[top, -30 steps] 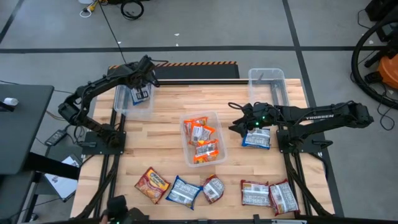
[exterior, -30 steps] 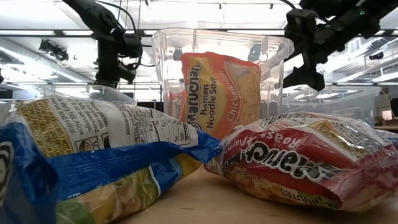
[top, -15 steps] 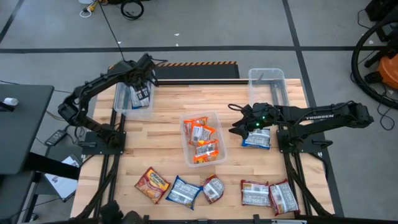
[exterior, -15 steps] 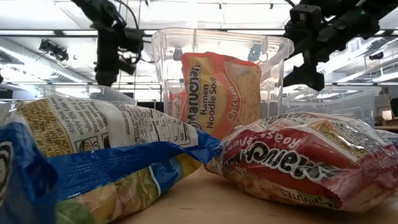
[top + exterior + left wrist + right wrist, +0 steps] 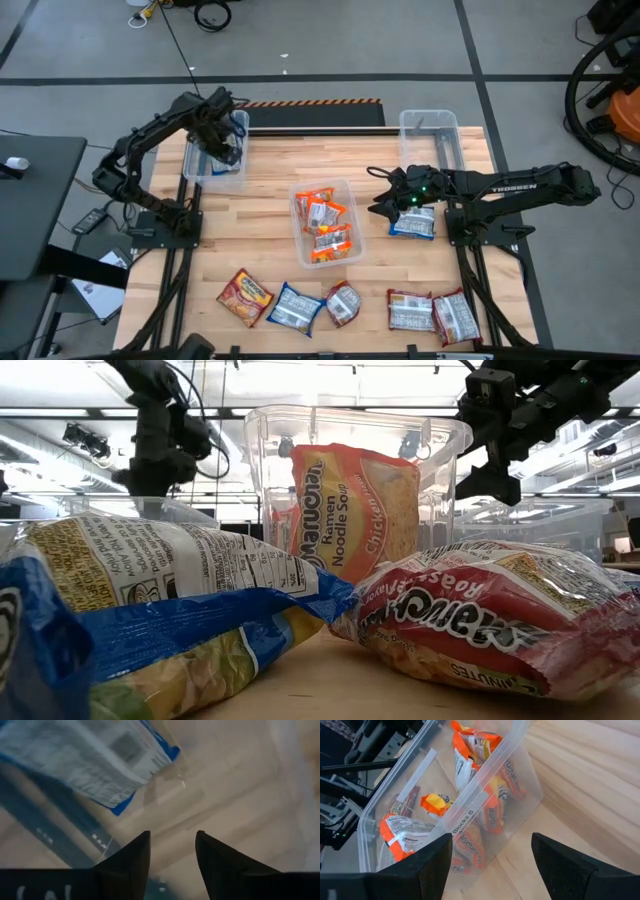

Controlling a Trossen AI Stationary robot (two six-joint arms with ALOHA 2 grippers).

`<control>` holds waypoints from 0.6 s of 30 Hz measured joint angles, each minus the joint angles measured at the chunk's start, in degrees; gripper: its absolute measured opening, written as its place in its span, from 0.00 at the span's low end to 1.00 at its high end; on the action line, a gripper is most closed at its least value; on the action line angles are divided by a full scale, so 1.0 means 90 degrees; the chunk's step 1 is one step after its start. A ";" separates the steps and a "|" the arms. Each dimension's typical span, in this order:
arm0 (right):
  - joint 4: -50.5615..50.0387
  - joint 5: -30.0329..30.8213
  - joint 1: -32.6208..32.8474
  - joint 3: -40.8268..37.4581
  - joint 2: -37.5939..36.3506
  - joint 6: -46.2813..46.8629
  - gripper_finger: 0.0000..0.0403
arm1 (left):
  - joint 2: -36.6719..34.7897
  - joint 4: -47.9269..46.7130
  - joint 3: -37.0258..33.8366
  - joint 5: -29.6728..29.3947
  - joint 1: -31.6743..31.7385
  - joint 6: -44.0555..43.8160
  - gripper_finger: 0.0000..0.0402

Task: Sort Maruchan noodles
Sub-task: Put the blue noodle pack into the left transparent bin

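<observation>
My left gripper (image 5: 220,145) is open and empty over the clear left bin (image 5: 190,168). In the left wrist view its fingers (image 5: 172,837) point down into the bin, where a blue Maruchan packet (image 5: 100,765) lies on the floor. My right gripper (image 5: 379,203) is open and empty above the table, between the clear centre bin (image 5: 297,188), which holds orange packets (image 5: 470,750), and a blue packet (image 5: 412,223) lying on the table. In the right wrist view its fingers (image 5: 492,840) stand wide apart.
An empty-looking clear bin (image 5: 430,130) stands at the far right. Near the front edge lie an orange-red packet (image 5: 246,296), a blue one (image 5: 293,308) and dark red ones (image 5: 343,303) (image 5: 410,310) (image 5: 455,315). Bare wood shows between the bins and this row.
My left gripper has gone toward the table's front edge over the left bin. The blue packet that showed just below it now lies in the bin, apart from the fingers. My right gripper has kept still.
</observation>
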 joint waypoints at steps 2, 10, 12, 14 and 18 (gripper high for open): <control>0.0000 0.0000 0.0000 0.0000 0.0000 -0.0011 0.69 | 0.0004 0.0101 -0.0168 0.0009 -0.0006 0.0404 0.40; 0.0000 -0.0001 0.0000 0.0000 0.0000 -0.0065 0.69 | 0.0008 0.0789 -0.0732 0.0034 0.0166 0.1421 0.40; 0.0000 -0.0005 0.0000 0.0000 0.0000 -0.0065 0.69 | 0.0009 0.0967 -0.0878 0.0270 0.0147 0.1701 0.39; 0.0000 -0.0040 0.0000 0.0000 0.0000 -0.0062 0.69 | 0.0013 0.1013 -0.1039 0.0520 0.0142 0.2033 0.36; -0.0002 -0.0049 0.0000 0.0000 0.0000 0.0043 0.69 | 0.0298 0.1207 -0.1232 0.0531 0.0166 0.2170 0.27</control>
